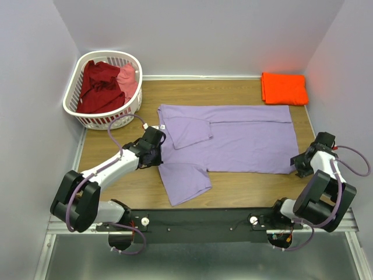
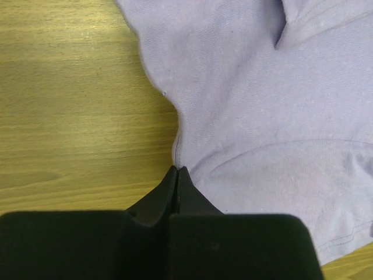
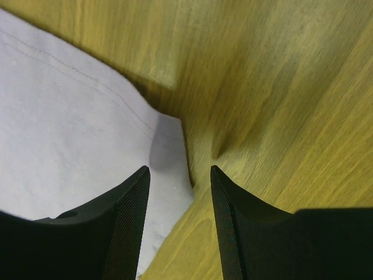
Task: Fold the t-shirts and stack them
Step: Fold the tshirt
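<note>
Beyond the far-left end of the lavender t-shirt (image 1: 245,140), which lies spread flat on the wooden table (image 1: 245,192), stands a white laundry basket (image 1: 71,93) holding a dark red t-shirt (image 1: 99,87) and a pink t-shirt (image 1: 128,79). At the lavender shirt's left edge the left gripper (image 2: 176,170) has its fingers pressed together, tips at the cloth's border; whether cloth is pinched between them cannot be told. One sleeve is folded over onto the shirt's body, the other juts toward the near side. At the shirt's near-right corner the right gripper (image 3: 179,169) stands with fingers apart, straddling that corner. A folded orange t-shirt (image 1: 284,87) lies just beyond the far-right corner.
</note>
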Motion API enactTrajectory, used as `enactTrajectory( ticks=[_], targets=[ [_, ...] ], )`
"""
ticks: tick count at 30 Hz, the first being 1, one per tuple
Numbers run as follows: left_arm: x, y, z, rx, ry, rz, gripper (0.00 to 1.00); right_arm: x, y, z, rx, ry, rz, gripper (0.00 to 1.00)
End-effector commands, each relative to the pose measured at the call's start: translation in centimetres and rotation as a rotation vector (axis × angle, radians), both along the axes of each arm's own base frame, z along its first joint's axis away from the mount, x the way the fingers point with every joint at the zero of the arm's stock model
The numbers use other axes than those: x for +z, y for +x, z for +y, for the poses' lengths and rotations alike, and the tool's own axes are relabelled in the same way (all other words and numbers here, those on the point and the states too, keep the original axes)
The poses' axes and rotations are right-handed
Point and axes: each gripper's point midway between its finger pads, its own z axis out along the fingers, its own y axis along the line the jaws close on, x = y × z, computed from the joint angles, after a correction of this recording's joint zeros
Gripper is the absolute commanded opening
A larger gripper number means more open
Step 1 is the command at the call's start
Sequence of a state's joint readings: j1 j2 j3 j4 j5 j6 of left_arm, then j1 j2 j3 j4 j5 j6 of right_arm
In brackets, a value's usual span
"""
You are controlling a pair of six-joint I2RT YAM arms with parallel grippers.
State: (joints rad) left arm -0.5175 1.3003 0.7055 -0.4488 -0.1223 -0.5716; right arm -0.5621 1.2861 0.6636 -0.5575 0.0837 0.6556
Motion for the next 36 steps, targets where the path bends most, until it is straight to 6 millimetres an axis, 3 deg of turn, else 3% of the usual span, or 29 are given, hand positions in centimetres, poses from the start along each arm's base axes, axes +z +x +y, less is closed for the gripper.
enactTrajectory(
  ticks=[1, 15, 21, 25, 28, 31, 35, 36],
  targets=[
    [0.1, -0.1, -0.3, -0.028, -0.012, -0.009, 0.00, -0.6, -0.3, -0.8, -0.082, -0.018, -0.011, 0.54],
    [-0.6, 0.0, 0.7, 0.025, 0.039, 0.009, 0.00, -1.0, 1.5, -0.1, 0.016, 0.023, -0.071, 0.53],
    [-0.9, -0.2, 1.0, 0.036, 0.059, 0.026, 0.00, 0.6, 3.4, 0.2, 0.068, 0.027, -0.157, 0.50],
    [-1.0, -0.2, 1.1, 0.042, 0.069, 0.029, 0.00, 2.5, 5.3, 0.7, 0.131, -0.021, -0.204, 0.49],
    [-1.3, -0.3, 1.3, 0.044, 0.078, 0.040, 0.00, 4.0, 7.8, 1.9, 0.239, -0.064, -0.228, 0.50],
    [-1.4, -0.3, 1.3, 0.044, 0.080, 0.044, 0.00, 4.3, 8.9, 2.5, 0.299, -0.102, -0.209, 0.50],
    [-1.6, -0.4, 1.2, 0.039, 0.082, 0.052, 0.00, 2.9, 7.5, 2.2, 0.257, -0.106, -0.133, 0.50],
    [-1.6, -0.4, 1.3, 0.042, 0.084, 0.052, 0.00, 3.4, 7.0, 1.7, 0.236, -0.144, -0.131, 0.50]
  ],
)
